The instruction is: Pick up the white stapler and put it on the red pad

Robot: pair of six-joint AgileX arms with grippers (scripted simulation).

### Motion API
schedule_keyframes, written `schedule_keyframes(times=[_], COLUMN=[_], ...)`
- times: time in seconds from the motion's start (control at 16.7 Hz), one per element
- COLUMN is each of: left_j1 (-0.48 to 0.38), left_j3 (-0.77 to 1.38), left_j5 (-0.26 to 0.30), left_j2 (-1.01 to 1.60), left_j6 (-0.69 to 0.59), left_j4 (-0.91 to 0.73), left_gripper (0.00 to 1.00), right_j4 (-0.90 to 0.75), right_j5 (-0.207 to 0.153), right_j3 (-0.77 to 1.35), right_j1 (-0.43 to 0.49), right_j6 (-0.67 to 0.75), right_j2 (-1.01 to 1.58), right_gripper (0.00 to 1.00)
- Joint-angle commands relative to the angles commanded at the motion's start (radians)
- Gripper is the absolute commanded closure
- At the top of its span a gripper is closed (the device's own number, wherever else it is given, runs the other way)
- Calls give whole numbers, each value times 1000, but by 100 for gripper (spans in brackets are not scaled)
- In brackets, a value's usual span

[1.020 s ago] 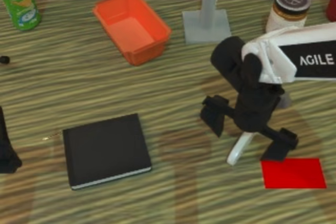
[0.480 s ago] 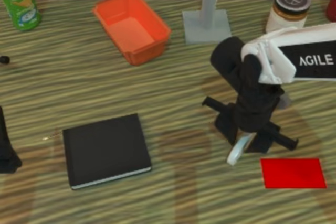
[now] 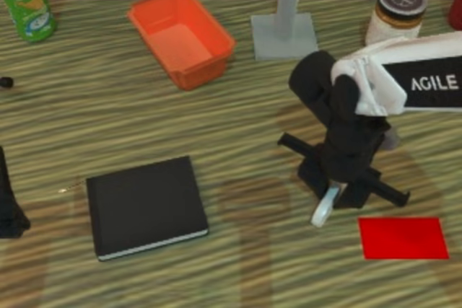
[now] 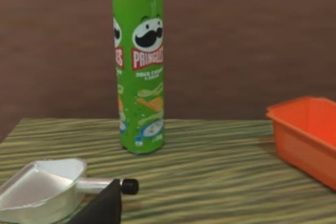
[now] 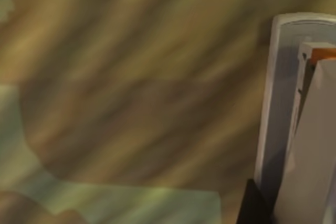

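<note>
The white stapler [image 3: 323, 210] lies slanted on the table at the right, just left of the red pad [image 3: 403, 238]. My right gripper [image 3: 334, 191] points down over the stapler's upper part, with its black fingers shut against both sides of it. Only the stapler's lower end shows below the gripper. The right wrist view shows the stapler [image 5: 281, 129] close up, with a dark finger [image 5: 254, 205] beside it. The red pad is flat and bare. My left gripper [image 3: 7, 214] is parked at the table's left edge, only partly in view.
A black book [image 3: 146, 207] lies at the front left. At the back stand an orange tray [image 3: 182, 34], a grey post on a square base [image 3: 284, 34], a jar [image 3: 395, 14] and a green crisps can [image 3: 25, 1]. A silver scoop [image 4: 42, 190] lies near the left gripper.
The right gripper's fingers, spread wide one second ago, have come together onto the stapler. The stapler's lower end has shifted slightly. The left arm has not moved.
</note>
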Motion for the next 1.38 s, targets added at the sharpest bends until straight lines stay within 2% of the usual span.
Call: schedule_keyframes(times=[0.36, 0.78, 1.14, 1.38], left_j1=[0, 0, 0, 0], left_j3=[0, 0, 0, 0], left_j5=[0, 0, 0, 0], left_j2=[0, 0, 0, 0], left_j6=[0, 0, 0, 0], left_j4=[0, 0, 0, 0], left_gripper=[0, 0, 0, 0], right_j4=[-41, -335, -350, -359], right_j5=[-1, -1, -1, -1], right_j3=[31, 199, 210, 169], right_j1=[-3, 5, 1, -23], right_j6=[6, -1, 0, 113], right_j2=[-14, -128, -139, -182], right_gripper=[100, 100, 100, 100])
